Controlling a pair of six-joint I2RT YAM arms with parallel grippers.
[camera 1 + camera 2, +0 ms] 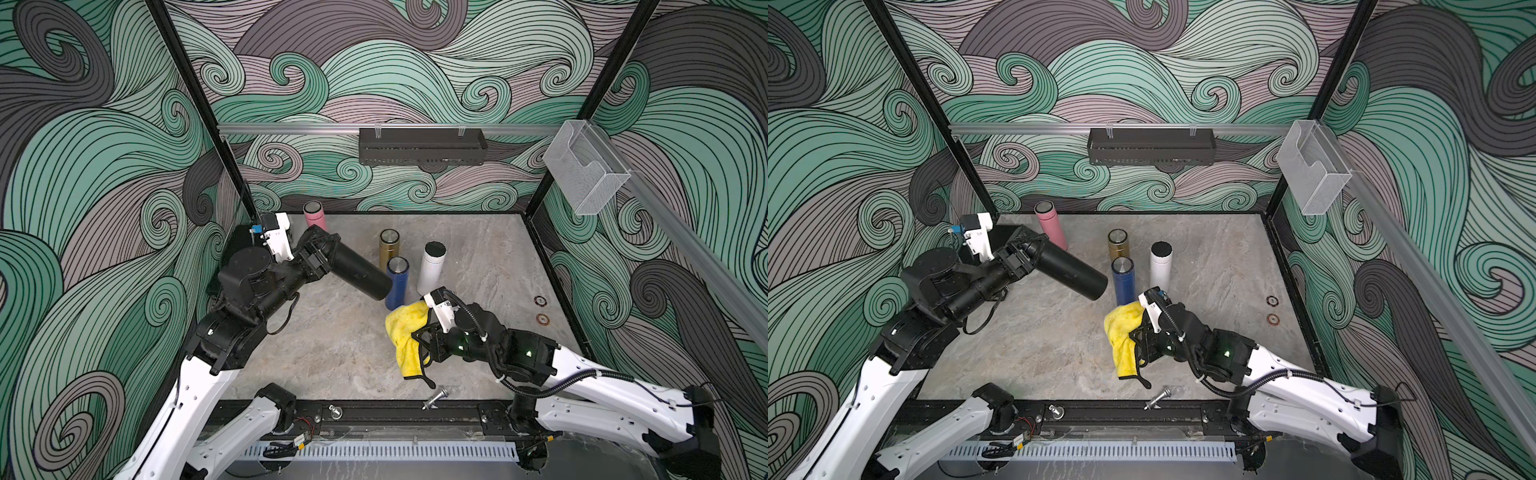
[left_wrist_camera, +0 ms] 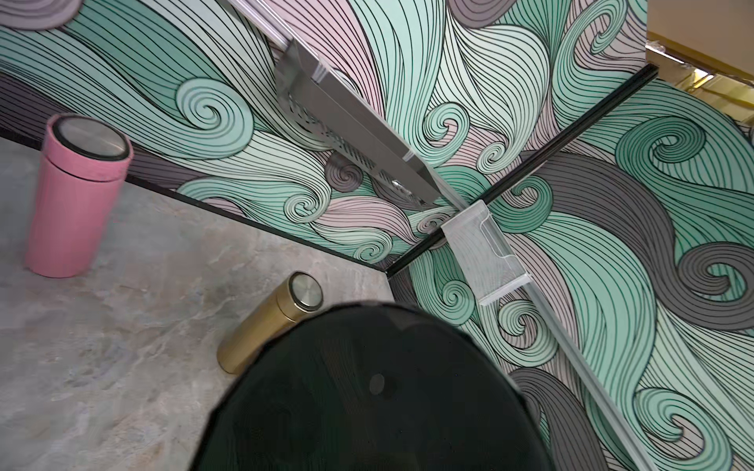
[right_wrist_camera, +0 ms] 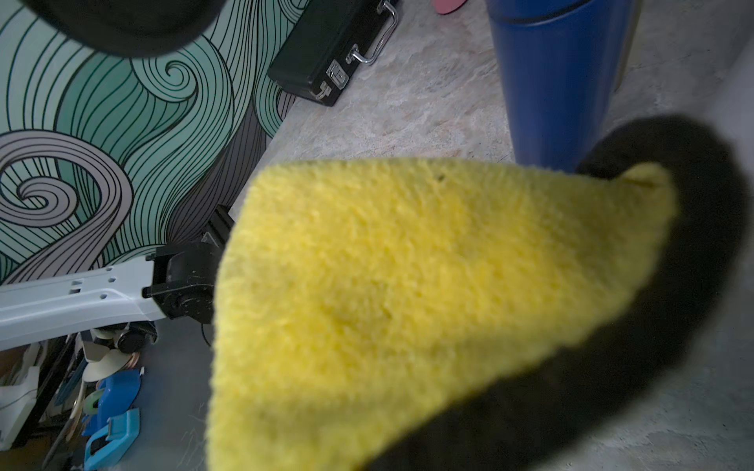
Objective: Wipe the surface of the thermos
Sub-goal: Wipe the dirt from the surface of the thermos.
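A black thermos (image 1: 361, 272) (image 1: 1071, 270) hangs tilted above the table, its free end pointing toward the middle. My left gripper (image 1: 322, 251) (image 1: 1027, 249) is shut on its far end. In the left wrist view the thermos (image 2: 375, 391) fills the lower frame and hides the jaws. A yellow cloth (image 1: 407, 332) (image 1: 1123, 336) with a dark edge droops from my right gripper (image 1: 424, 336) (image 1: 1138, 338), which is shut on it, a little below and to the right of the thermos's free end. The cloth (image 3: 408, 285) covers the jaws in the right wrist view.
Four other thermoses stand at the back: pink (image 1: 314, 214), gold (image 1: 389, 247), blue (image 1: 397, 282), white (image 1: 432, 268). The blue one (image 3: 559, 81) is right behind the cloth. A black case (image 3: 326, 53) lies at the left wall, a metal bolt (image 1: 434, 397) near the front edge.
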